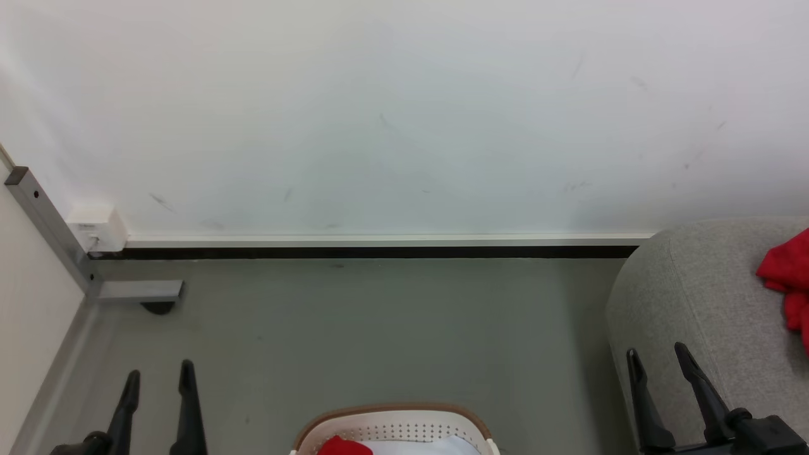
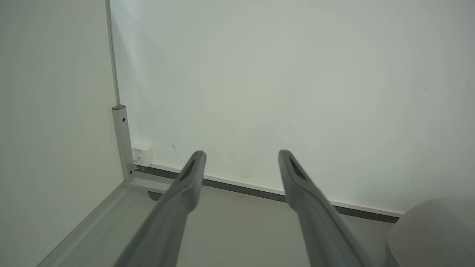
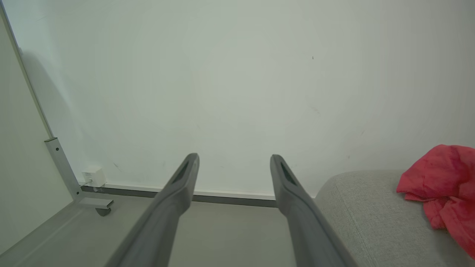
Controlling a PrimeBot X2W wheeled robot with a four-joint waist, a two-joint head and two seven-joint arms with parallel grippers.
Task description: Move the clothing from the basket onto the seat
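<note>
Seat (image 1: 695, 297) sits at my right with red clothing (image 1: 787, 284) already dropped on it; basket (image 1: 395, 430) below me holds more red. My left gripper (image 1: 158, 379) and right gripper (image 1: 660, 357) hang spread and empty, ready for another reach into it.

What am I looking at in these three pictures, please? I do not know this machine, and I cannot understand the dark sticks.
It is a wheeled robot with two arms. The dark sticks are its gripper fingers. The wide picture comes from its head camera: the left gripper is at the lower left, the right gripper at the lower right. The other two pictures come from cameras on each wrist, looking along that gripper's fingers. Both grippers are open and hold nothing. On the grey floor stands a white basket with red clothing inside. At the right is a grey seat, and one red garment already lies on it.
</note>
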